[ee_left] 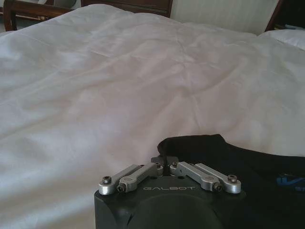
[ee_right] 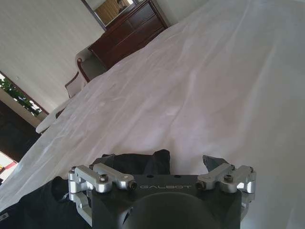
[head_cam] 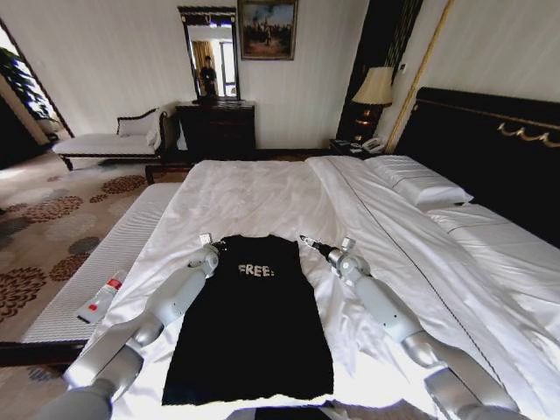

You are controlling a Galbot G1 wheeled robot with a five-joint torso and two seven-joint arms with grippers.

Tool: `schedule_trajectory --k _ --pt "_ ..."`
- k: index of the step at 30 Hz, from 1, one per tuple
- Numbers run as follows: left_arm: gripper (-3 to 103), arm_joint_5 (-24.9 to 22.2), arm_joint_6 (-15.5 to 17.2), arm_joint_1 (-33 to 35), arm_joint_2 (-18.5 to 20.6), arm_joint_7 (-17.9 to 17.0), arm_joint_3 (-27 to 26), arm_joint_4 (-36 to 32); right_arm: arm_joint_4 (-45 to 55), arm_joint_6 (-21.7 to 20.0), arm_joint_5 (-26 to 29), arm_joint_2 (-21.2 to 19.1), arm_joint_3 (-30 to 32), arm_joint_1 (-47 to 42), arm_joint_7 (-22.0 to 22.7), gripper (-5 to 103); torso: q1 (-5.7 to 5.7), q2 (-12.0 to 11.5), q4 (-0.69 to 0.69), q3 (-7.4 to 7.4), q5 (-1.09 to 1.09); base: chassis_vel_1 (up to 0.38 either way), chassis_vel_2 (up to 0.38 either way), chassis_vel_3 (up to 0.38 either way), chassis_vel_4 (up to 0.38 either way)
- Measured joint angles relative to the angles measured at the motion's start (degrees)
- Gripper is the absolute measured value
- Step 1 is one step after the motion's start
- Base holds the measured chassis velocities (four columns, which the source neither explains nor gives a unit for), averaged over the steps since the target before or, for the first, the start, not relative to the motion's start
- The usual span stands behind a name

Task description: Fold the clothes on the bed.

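You have the black T-shirt (head_cam: 254, 324) lying flat on the white sheets of the bed (head_cam: 262, 197), near the side edge closest to the robot, with its white "FREE!" lettering facing up and the collar end pointing toward the far side of the mattress. The sleeves look tucked in, so the shirt reads as a long dark rectangle. Your left gripper (head_cam: 210, 248) sits at the shirt's upper left corner, by the shoulder. In the left wrist view the left gripper (ee_left: 165, 164) has its linkage drawn together over the black fabric (ee_left: 214, 152), and the cloth bunches up right at the fingers, so it looks clamped on the shoulder edge. Your right gripper (head_cam: 308, 241) is at the upper right corner, just beside the other shoulder. In the right wrist view the right gripper (ee_right: 183, 160) has its fingers spread wide; one finger (ee_right: 107, 160) rests against a raised fold of the shirt (ee_right: 138, 162) and the other finger (ee_right: 212, 162) stands over bare sheet, so nothing is pinched between them. Both arms reach forward from the bottom of the head view, one along each side of the shirt.
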Motion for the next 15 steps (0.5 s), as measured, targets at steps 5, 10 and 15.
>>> schedule_trajectory --k 5,10,15 --pt "1 -1.2 0.0 -0.1 1.1 -0.3 1.2 -0.9 -4.1 1.3 -4.0 4.3 0.7 0.6 -0.3 100 -0.01 0.0 0.03 0.0 0.03 0.0 0.0 0.0 0.0" --pt "1 -1.2 0.0 0.0 1.1 -0.3 1.2 -0.9 -8.0 2.7 -7.0 5.5 1.4 1.9 -1.1 100 -0.01 0.0 0.01 -0.01 0.02 0.0 0.0 0.0 0.0" --pt "1 -0.9 0.0 0.3 0.6 -0.2 2.0 -0.6 -13.6 2.9 -8.2 6.6 0.8 4.6 -2.3 97 -0.01 0.0 0.01 0.0 0.02 0.0 0.0 0.0 0.0"
